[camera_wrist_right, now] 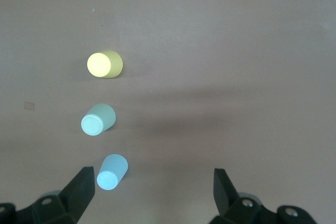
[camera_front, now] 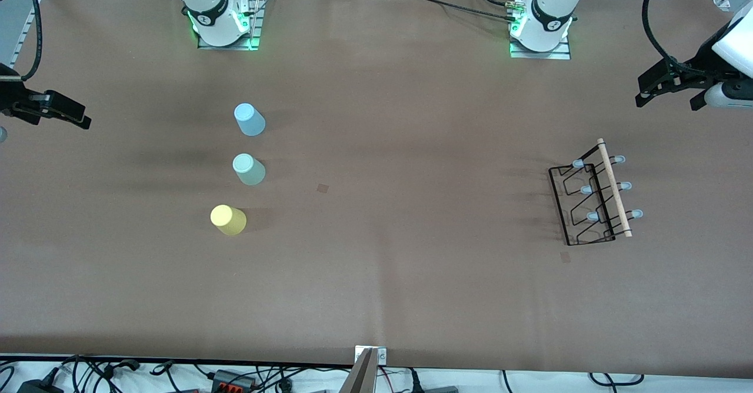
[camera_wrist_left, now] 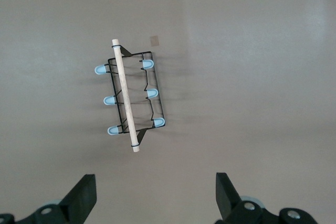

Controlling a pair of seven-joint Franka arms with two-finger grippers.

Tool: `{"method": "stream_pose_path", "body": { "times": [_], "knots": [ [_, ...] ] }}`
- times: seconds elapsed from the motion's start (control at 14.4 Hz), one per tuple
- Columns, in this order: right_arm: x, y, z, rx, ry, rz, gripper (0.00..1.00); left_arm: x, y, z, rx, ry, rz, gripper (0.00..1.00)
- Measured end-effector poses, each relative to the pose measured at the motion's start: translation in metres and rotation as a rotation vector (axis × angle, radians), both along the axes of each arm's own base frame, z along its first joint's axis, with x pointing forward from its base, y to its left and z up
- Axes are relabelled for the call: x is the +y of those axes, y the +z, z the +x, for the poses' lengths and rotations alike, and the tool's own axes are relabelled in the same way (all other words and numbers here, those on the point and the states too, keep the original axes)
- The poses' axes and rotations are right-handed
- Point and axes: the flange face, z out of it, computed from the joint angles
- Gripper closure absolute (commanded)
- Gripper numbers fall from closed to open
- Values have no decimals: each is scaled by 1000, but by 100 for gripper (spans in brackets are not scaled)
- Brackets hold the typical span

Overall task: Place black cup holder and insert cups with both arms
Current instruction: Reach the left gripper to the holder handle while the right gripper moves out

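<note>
Front view shows the task at its very start: nothing has been grasped and nothing placed. The left end effector (camera_front: 667, 90) is held in the air over the worktop (camera_front: 412, 275) at the left arm's end, its fingers spread wide and empty, as is confirmed in the left wrist view, where both fingers (camera_wrist_left: 84, 195) are seen well apart with bare surface between them. The black cup holder (camera_front: 594, 196) stands on the worktop below and ahead of that end effector, well apart from it, its wooden handle (camera_front: 615, 188) uppermost. The right end effector (camera_front: 59, 110) hangs over the right arm's end, likewise fully open and holding nothing. The light blue cup (camera_front: 250, 119), the mint green cup (camera_front: 249, 169) and the yellow cup (camera_front: 228, 219) stand upside down in a row, well apart from that end effector. The holder is judged to come first: a descent by the left end effector, with the fingers turned to straddle the handle, would be called for.
</note>
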Motion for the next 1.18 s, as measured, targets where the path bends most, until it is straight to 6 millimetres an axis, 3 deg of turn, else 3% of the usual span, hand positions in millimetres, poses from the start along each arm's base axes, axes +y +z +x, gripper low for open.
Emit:
{"method": "stream_pose_path", "body": {
  "times": [0.56,0.76,0.9,1.18],
  "knots": [
    [-1,-2,1,3,-1,0,0,0,0,0,0,1,0,0],
    [-1,-17,6,36,1,3,0,3,-5,3,10,6,0,0],
    [1,-33,10,74,7,5,0,6,-27,10,77,11,2,0],
    [6,-46,11,120,15,8,0,23,-103,34,265,44,5,0]
  ]
}}
